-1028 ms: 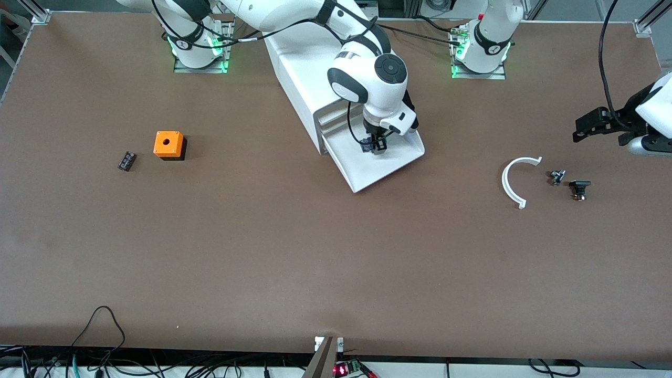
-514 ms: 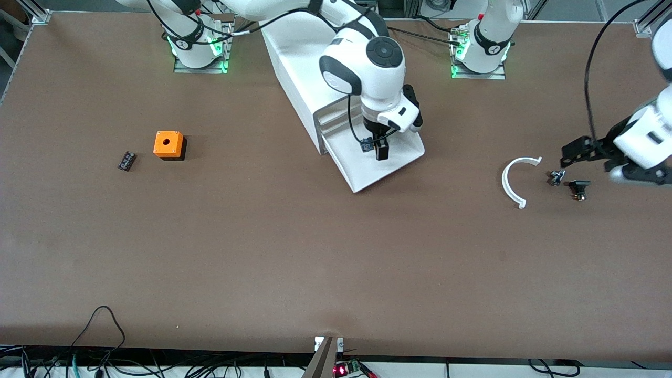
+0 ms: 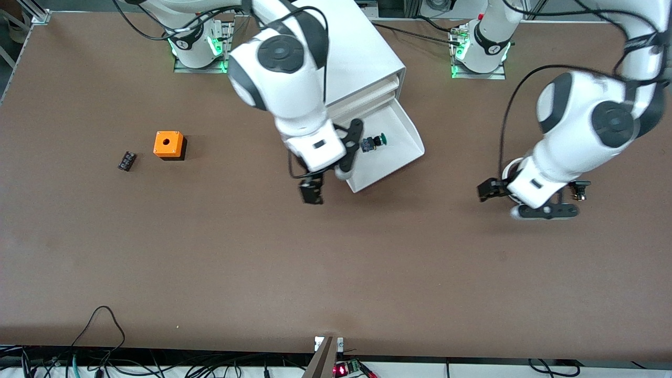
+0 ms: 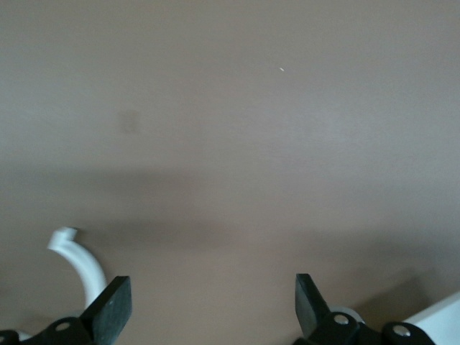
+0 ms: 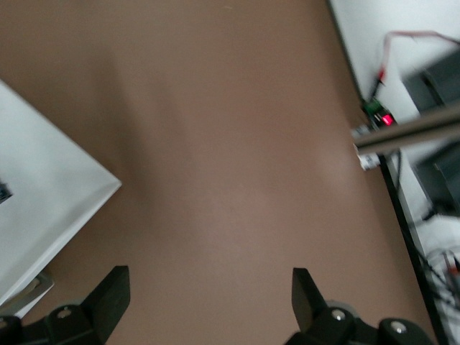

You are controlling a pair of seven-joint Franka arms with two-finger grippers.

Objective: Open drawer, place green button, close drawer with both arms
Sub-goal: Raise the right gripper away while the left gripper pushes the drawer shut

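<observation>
The white cabinet (image 3: 362,58) stands at the table's middle, near the robot bases. Its lowest drawer (image 3: 391,160) is pulled out, and one corner shows in the right wrist view (image 5: 43,187). The green-capped button (image 3: 374,142) lies on its side in the drawer. My right gripper (image 3: 328,184) (image 5: 208,302) is open and empty over bare table beside the drawer's front corner. My left gripper (image 3: 514,202) (image 4: 212,309) is open and empty over the table toward the left arm's end, above the white arc.
A white arc-shaped part (image 3: 507,169) (image 4: 83,262) lies mostly under the left hand. A small black part (image 3: 579,187) lies beside it. An orange cube with a hole (image 3: 168,144) and a small black part (image 3: 126,160) lie toward the right arm's end.
My right gripper has let go of the button in the drawer and swung out over the table beside it. My left arm has swung in over the white arc.
</observation>
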